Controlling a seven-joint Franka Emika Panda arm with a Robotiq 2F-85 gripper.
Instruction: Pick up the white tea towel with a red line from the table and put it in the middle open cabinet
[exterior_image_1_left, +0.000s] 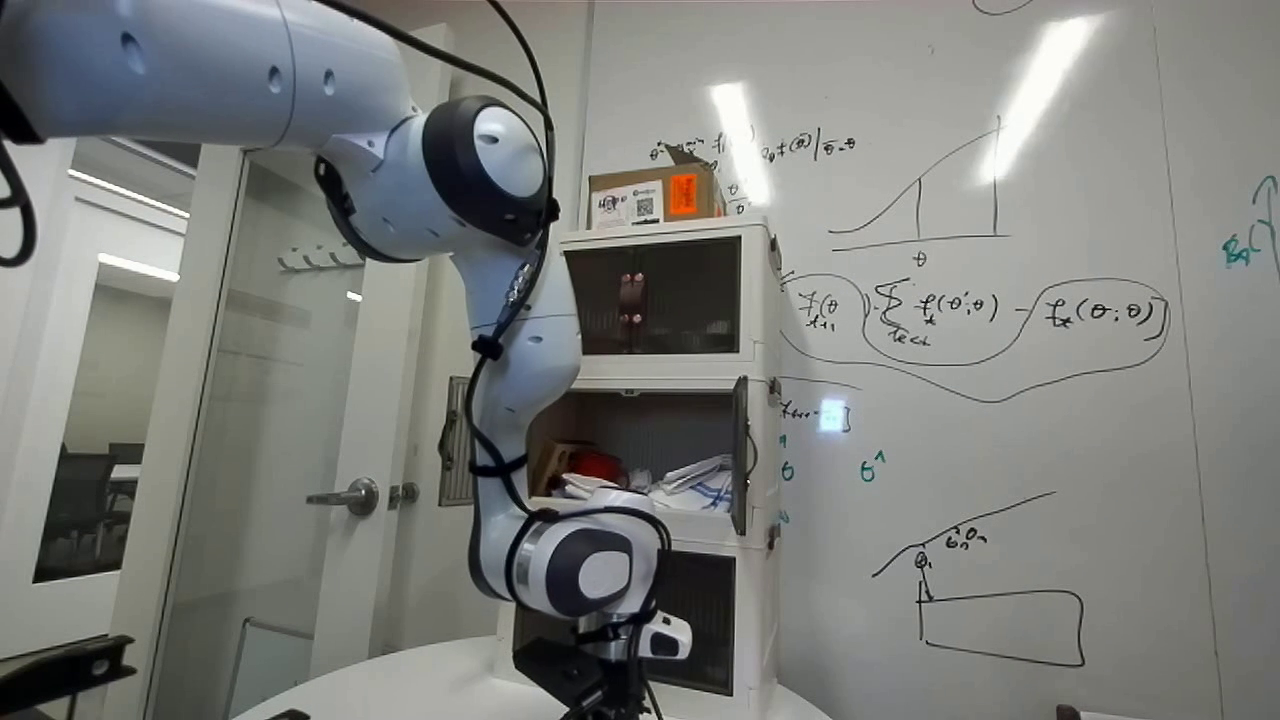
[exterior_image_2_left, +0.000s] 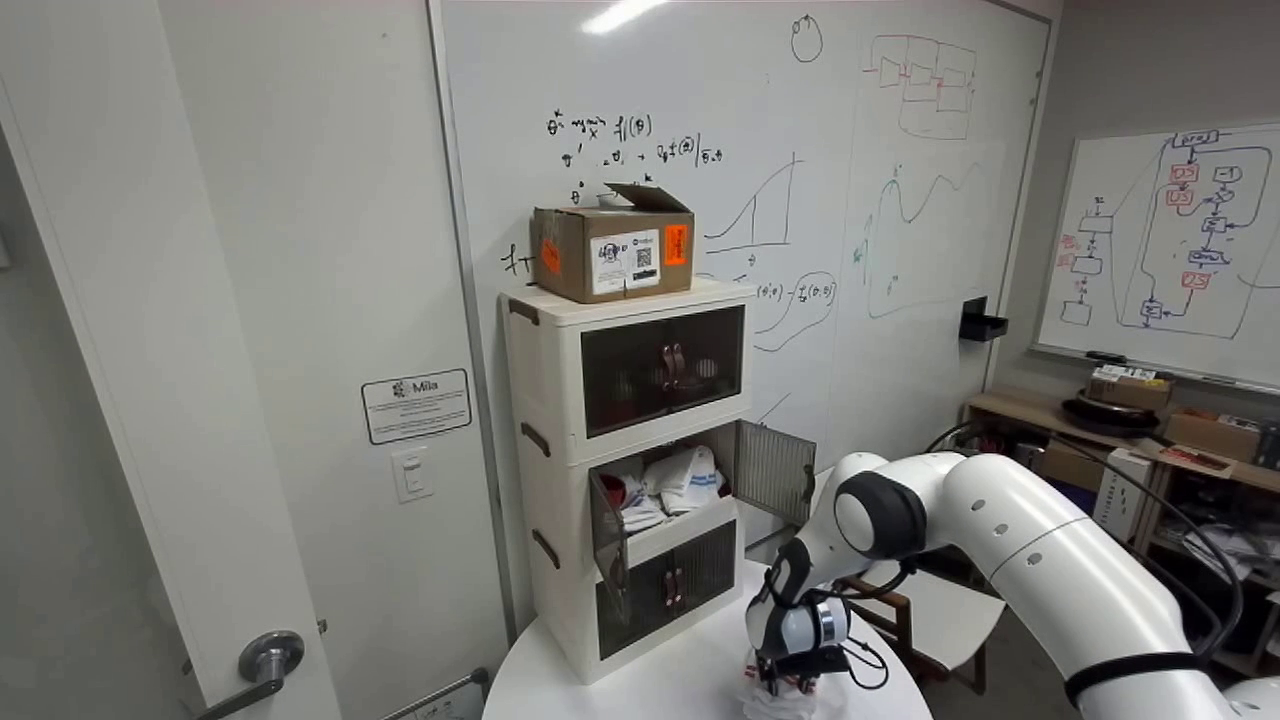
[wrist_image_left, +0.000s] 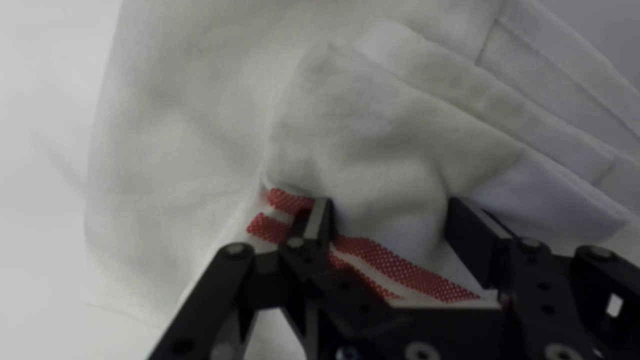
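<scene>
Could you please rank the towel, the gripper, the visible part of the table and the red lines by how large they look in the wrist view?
1. The towel, by far.
2. The gripper and table: too alike to rank, the gripper's nearness making it unsure.
3. The red lines.

Red Bands (wrist_image_left: 400, 267) Cross White Tea Towel (wrist_image_left: 370, 125)

Paired red bands in a dotted weave mark the towel near the right edge of the white tabletop (exterior_image_2_left: 545, 685), seen in an exterior view beneath a black gripper (wrist_image_left: 390, 215) and a white arm (exterior_image_2_left: 1060, 560) trimmed in black. Toward the tabletop's far edge, a cream-white cabinet (exterior_image_2_left: 545, 400) shows dark, finely ribbed lower doors (exterior_image_2_left: 708, 570) and reddish-brown handles (exterior_image_1_left: 632, 298). Blue stripes (exterior_image_2_left: 697, 481) run across a white cloth (exterior_image_2_left: 690, 463) in its middle compartment (exterior_image_1_left: 655, 428), alongside a red object (exterior_image_1_left: 597, 466). On top, a brown box (exterior_image_2_left: 572, 245) bears orange labels (exterior_image_2_left: 677, 245).
</scene>
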